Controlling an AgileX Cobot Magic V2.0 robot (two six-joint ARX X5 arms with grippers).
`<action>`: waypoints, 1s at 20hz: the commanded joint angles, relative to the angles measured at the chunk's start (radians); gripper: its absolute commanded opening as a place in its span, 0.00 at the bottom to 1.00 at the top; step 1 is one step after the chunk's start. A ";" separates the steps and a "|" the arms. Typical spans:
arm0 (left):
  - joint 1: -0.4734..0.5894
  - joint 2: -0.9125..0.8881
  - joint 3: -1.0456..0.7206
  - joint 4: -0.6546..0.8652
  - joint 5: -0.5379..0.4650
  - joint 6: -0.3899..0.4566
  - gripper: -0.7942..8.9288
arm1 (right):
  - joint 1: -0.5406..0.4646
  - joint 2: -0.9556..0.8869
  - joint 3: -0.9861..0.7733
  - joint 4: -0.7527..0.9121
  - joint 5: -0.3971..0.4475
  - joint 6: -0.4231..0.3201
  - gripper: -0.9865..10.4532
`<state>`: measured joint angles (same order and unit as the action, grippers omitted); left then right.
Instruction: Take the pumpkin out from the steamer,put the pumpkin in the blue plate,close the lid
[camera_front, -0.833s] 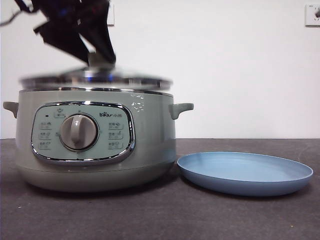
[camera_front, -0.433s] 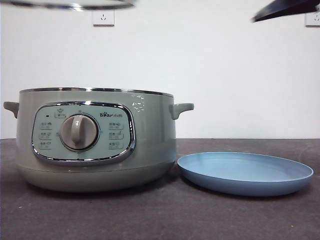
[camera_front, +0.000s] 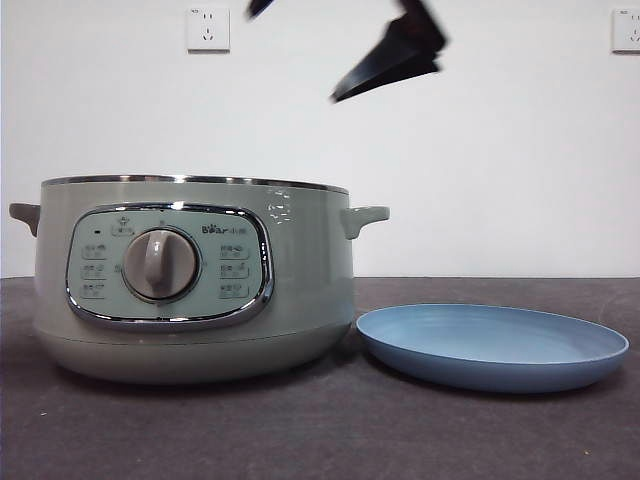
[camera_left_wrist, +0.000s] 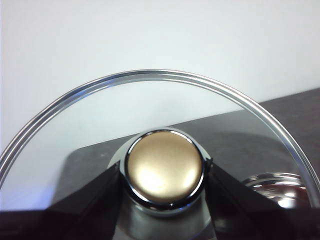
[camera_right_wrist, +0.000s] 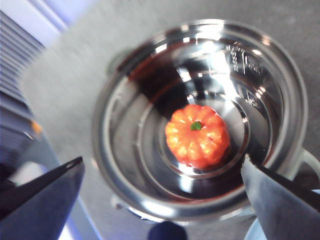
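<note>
Orange toy pumpkin (camera_right_wrist: 197, 136) is seen lying inside the open sage-green steamer (camera_front: 190, 280). Above it the right gripper (camera_right_wrist: 162, 187) is held spread wide. The glass lid's (camera_left_wrist: 150, 95) knob is clamped by the left gripper (camera_left_wrist: 165, 172).

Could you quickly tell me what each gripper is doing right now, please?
Left gripper: shut on the lid by its knob.
Right gripper: open, above the pumpkin in the steamer.
</note>
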<state>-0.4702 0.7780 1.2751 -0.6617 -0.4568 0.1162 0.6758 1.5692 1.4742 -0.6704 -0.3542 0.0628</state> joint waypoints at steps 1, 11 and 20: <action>-0.001 -0.037 0.009 0.017 -0.038 0.021 0.07 | 0.067 0.166 0.214 -0.151 0.116 -0.094 0.59; -0.001 -0.050 0.009 -0.096 -0.068 0.021 0.07 | 0.167 0.566 0.468 -0.238 0.360 -0.169 0.58; -0.001 -0.048 0.009 -0.098 -0.067 0.021 0.07 | 0.150 0.618 0.468 -0.229 0.354 -0.165 0.11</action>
<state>-0.4706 0.7410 1.2747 -0.8013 -0.5140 0.1238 0.8234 2.1731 1.9438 -0.9001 0.0006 -0.0982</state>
